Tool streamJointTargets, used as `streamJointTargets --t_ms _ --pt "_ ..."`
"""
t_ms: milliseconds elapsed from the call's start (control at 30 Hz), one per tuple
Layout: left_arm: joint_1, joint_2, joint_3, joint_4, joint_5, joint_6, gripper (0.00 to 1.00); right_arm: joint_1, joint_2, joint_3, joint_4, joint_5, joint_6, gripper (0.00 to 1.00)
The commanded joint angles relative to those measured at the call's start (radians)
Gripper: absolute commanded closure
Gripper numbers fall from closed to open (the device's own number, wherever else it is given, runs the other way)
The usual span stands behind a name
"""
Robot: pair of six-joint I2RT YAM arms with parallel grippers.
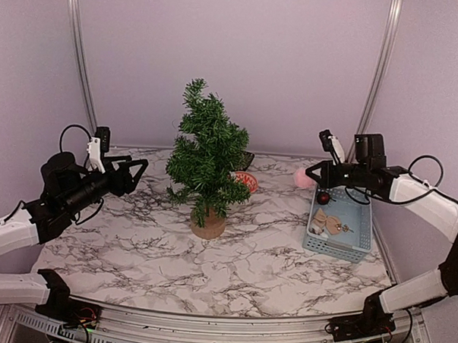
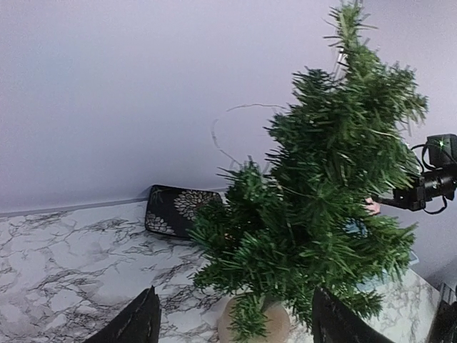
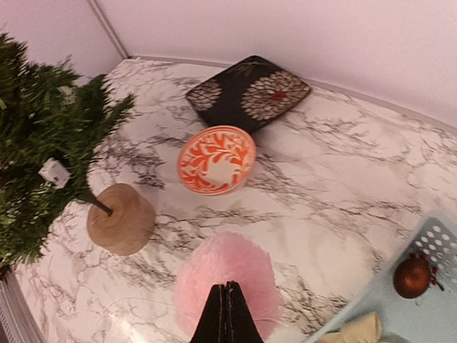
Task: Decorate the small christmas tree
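While the left claw [image 2: 232, 309] hangs wide open and empty with the small christmas tree [image 2: 321, 207] right in front of it, the right claw [image 3: 226, 291] is pinched shut over a pink fluffy ball [image 3: 207, 268], can't tell if it's actually gripping it.

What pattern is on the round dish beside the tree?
Orange leafy scrolls on white; the round dish shows best in the right wrist view.

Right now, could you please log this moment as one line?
left gripper: jaws open, facing small dark-green bristly tree | right gripper: jaws shut, over pink fluffy ball
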Motion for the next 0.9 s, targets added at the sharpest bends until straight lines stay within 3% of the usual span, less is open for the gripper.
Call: streamJointTargets --t_ms 0,167,433,867 --pt "-0.11 -0.074 -0.019 -0.083 0.033 0.112 0.27 0.182 -0.061 0.012 -0.039 -0.073 -0.032 1.0" --pt "-0.273 -0.049 -0.015 -0.094 0.084 0.186 0.28 0.394 -0.091 0.026 -0.034 -0.083 -0.046 1.0" --pt "-0.532 0.142 0.075 -0.065 0.083 0.301 0.29 0.705 -0.03 0.08 -0.012 -0.051 -0.08 1.0" --pt "-0.623 0.235 0.094 0.027 0.117 0.306 0.21 0.839 0.05 0.131 0.024 -0.061 -0.097 1.0"
